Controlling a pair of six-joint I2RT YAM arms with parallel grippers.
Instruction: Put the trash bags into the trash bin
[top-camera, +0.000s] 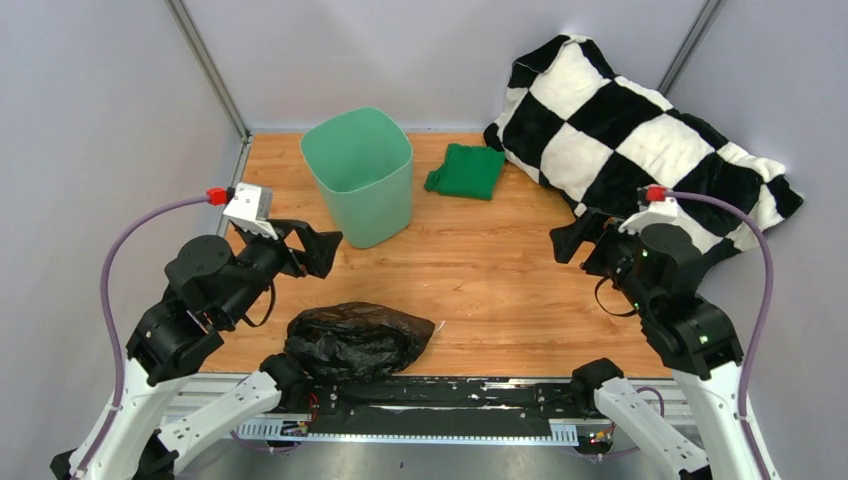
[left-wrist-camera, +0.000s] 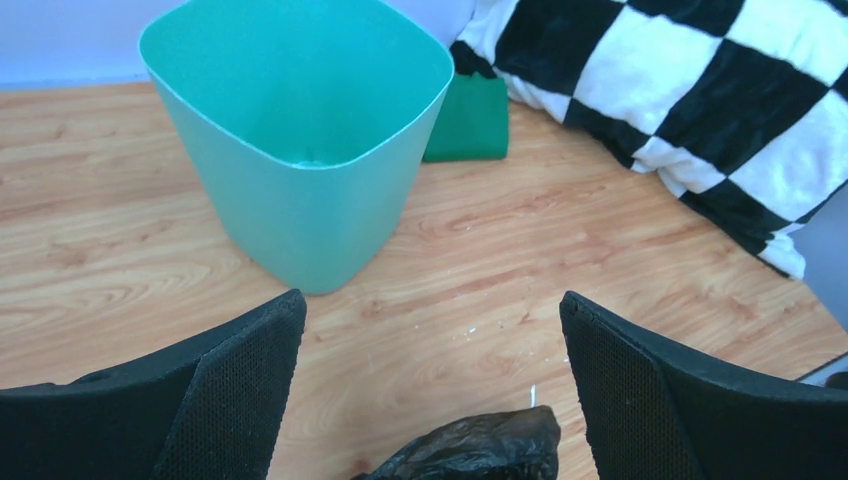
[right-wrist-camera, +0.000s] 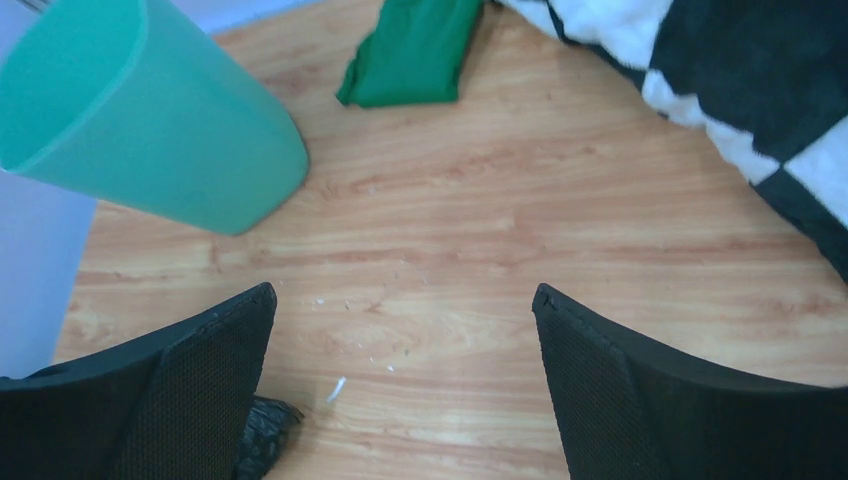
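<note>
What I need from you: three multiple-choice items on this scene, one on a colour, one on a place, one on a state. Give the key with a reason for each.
1. The trash bin is: A mint green; B red; C white.
2. The black trash bag lies: A inside the bin; B on the table at its near edge, outside the bin; C hanging from one arm's jaws.
3. Both arms' jaws are: A shut on the bag; B shut on the bin's rim; C wide open, holding nothing.

Key:
1 A, its walls show mint green in every view.
2 B, the top view shows it crumpled on the wood at the near edge.
3 C, each wrist view shows the jaws far apart and gripping nothing.
</note>
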